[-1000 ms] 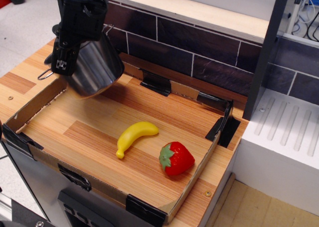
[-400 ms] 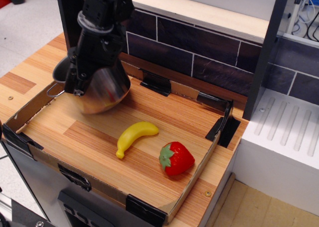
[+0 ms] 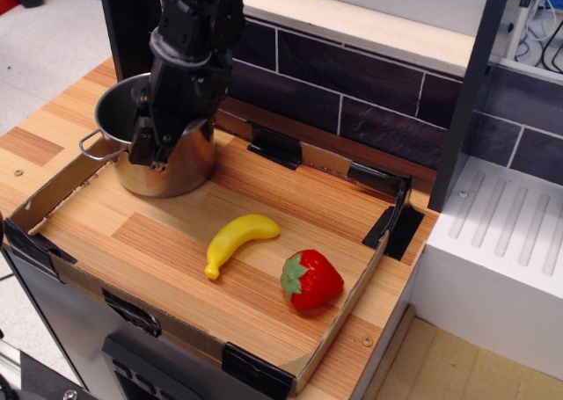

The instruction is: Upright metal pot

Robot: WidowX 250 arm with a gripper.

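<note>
The metal pot [image 3: 186, 168] stands upright on its flat base in the back left corner of the cardboard-walled wooden tray [image 3: 290, 208]. Its open mouth faces up and one wire loop handle [image 3: 89, 144] sticks out to the left. My gripper [image 3: 151, 150] comes down from above on a black arm. Its fingers straddle the pot's near wall at the rim and look closed on it. The arm hides the pot's right rim and the other handle.
A yellow toy banana [image 3: 239, 240] and a red toy strawberry [image 3: 310, 279] lie near the tray's front middle. A dark tiled backsplash [image 3: 352, 92] runs behind the tray. A dark post [image 3: 471, 92] and a white drainer [image 3: 501, 233] stand at the right.
The pot was held tilted above the tray's back left. It has come down and rotated, and now stands upright on the tray floor with the gripper at its rim.
</note>
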